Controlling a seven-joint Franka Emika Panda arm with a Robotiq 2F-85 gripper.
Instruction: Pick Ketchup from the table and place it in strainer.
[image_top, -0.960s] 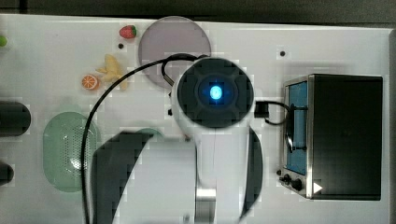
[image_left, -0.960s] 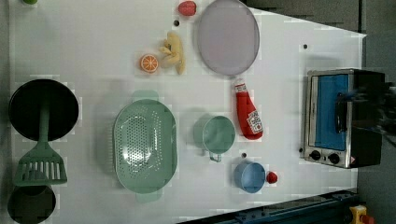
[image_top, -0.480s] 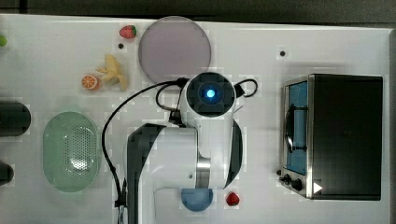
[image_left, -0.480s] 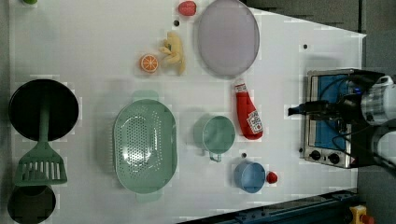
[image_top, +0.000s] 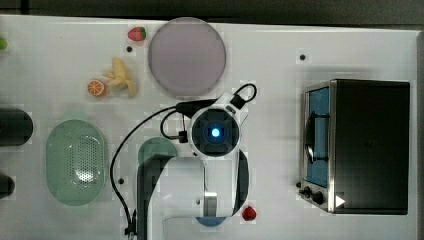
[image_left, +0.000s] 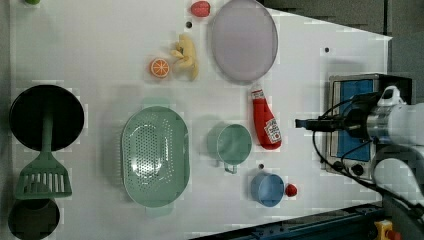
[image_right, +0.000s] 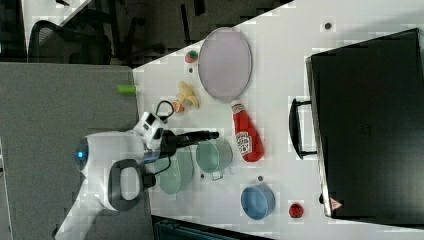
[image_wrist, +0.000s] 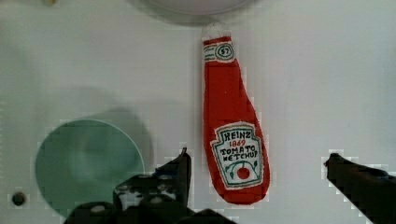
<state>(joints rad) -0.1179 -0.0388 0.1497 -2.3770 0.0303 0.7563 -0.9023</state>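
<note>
Ketchup (image_left: 265, 122) lies flat on the counter (image_left: 100, 60), cap toward the lilac plate (image_left: 243, 40), just beside the green cup (image_left: 230, 144); the strainer (image_left: 155, 156) sits beyond that cup, on the left view's left. Nothing is in the strainer. Over the last second the arm has come down and turned over the bottle. The gripper (image_wrist: 257, 175) now hangs above the bottle's lower body, fingers (image_wrist: 182, 170) spread wide to either side and holding nothing. Judgement: approach is complete; the rest of the descent and closing remain, with the cup close to one finger.
</note>
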